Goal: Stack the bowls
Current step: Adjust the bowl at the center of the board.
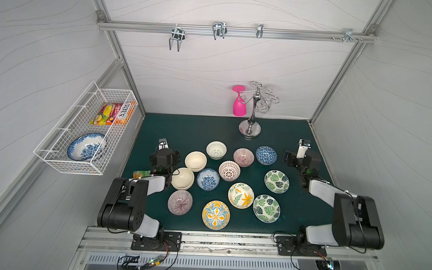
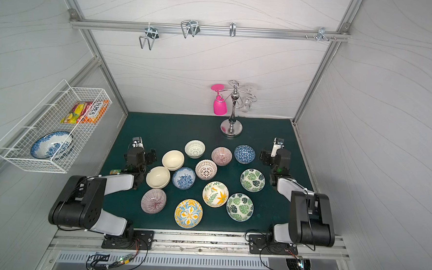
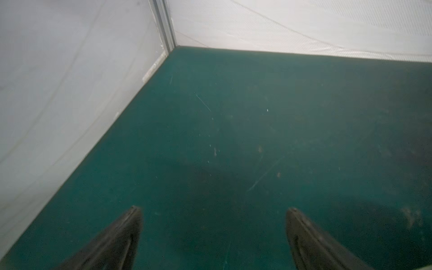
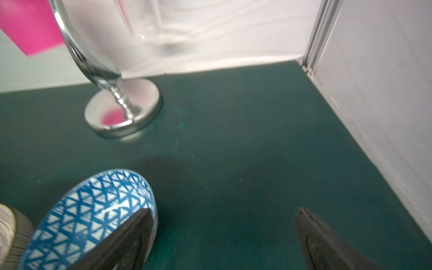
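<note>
Left arm (image 1: 141, 187) is folded low along the left edge of the mat (image 1: 184, 129) with its forearm pointing toward the back. Left gripper (image 3: 214, 208) is spread wide over bare mat, facing the back-left corner, and holds nothing. Right arm (image 1: 326, 189) is in the same pose along the right edge. Right gripper (image 4: 224, 210) is spread wide too and empty, with the blue triangle bowl (image 4: 88, 210) just beside one finger; contact unclear. There are twelve bowls, rim up, spread over the middle and front of the mat between the arms. Two are cream: the cream bowl (image 1: 195, 161) and the second cream bowl (image 1: 182, 178), which look to touch, and the left wrist overhangs the second one's rim. Two are lattice: the white lattice bowl (image 1: 216, 150) and the second lattice bowl (image 1: 229, 171). Two are pink-purple striped: the striped bowl (image 1: 243, 157) and the front striped bowl (image 1: 180, 202). Two are blue-and-white: the triangle one and the blue floral bowl (image 1: 207, 179). Two are green leaf: the leaf bowl (image 1: 276, 181) and the front leaf bowl (image 1: 266, 208). Two are yellow: the yellow flower bowl (image 1: 240, 195) and the yellow-blue bowl (image 1: 215, 215), nearest the front edge. A chrome glass stand (image 1: 249, 128) stands at the back edge right of centre, with a pink glass (image 1: 239, 106) and a clear glass hanging from it. It is ahead of the right gripper, to its left. A small orange-green packet (image 1: 139, 174) lies at the left edge, partly under the left arm. A wire basket (image 1: 56, 157) on the left wall holds a blue-and-white dish (image 1: 86, 146) and snack packs (image 1: 109, 113).
</note>
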Controlling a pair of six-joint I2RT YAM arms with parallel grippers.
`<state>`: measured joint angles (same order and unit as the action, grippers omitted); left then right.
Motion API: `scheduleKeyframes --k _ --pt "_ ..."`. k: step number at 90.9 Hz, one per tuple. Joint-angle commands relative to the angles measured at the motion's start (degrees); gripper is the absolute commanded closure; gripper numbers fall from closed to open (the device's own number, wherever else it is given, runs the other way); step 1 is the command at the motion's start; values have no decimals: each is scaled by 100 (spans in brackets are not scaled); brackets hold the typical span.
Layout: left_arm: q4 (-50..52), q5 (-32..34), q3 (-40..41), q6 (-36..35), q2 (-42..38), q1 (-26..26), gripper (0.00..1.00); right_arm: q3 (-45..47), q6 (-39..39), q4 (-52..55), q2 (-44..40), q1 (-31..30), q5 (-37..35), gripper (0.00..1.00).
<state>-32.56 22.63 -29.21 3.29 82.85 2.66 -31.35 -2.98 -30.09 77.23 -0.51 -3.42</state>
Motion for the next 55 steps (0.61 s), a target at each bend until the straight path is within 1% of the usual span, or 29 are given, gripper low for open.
scheduleKeyframes --k 1,3,7,12,13,14,17,20,27,30,33,35,37,42,46,49,55 --pt "1185 979 -632 701 -600 46 0 -261 -291 763 -705 -14 -38 1" --pt "1560 1098 -777 963 -681 54 0 -337 -308 949 -851 -13 -47 1" --pt "2437 1660 -1147 1637 -794 93 0 -573 -297 1449 -1227 -18 -52 1" --pt "3963 2443 -1765 2677 -815 183 0 -939 -309 2095 -1644 -18 -111 1" --pt "4273 2533 -1887 2848 -806 192 0 -1011 -317 2218 -1721 -18 -148 1" --pt "4826 2618 -1975 3004 -797 205 0 -1078 -339 2402 -1796 -19 -197 1" --pt "5629 2693 -2350 3275 -768 216 0 -1260 -550 2797 -1979 -19 -354 1" --pt "6313 2527 -2802 3287 -739 218 0 -1493 -802 3273 -2136 -19 -462 1" --pt "7492 1838 -3691 2816 -635 239 0 -1764 -1351 4134 -2462 -77 -395 1" --pt "7919 1879 -4006 2929 -601 288 0 -1761 -1789 4447 -2549 -103 -443 1" --pt "8350 1995 -4176 3226 -612 329 0 -1692 -2437 4754 -2643 -106 -575 1" --pt "8601 1856 -4298 3359 -641 331 0 -1642 -2873 4908 -2696 -94 -674 1" --pt "8648 1566 -4366 3294 -696 332 0 -1561 -3131 4993 -2755 -53 -604 1" --pt "8339 630 -4327 2781 -948 332 0 -1454 -3223 5084 -2950 151 2 1" --pt "8307 80 -4300 2632 -1133 346 0 -1466 -3208 5260 -3181 245 432 1" --pt "8483 -97 -4405 2724 -1172 349 0 -1527 -3139 5442 -3315 260 705 1" --pt "9075 -192 -4668 3018 -1103 357 0 -1747 -2850 5857 -3409 193 1444 1"
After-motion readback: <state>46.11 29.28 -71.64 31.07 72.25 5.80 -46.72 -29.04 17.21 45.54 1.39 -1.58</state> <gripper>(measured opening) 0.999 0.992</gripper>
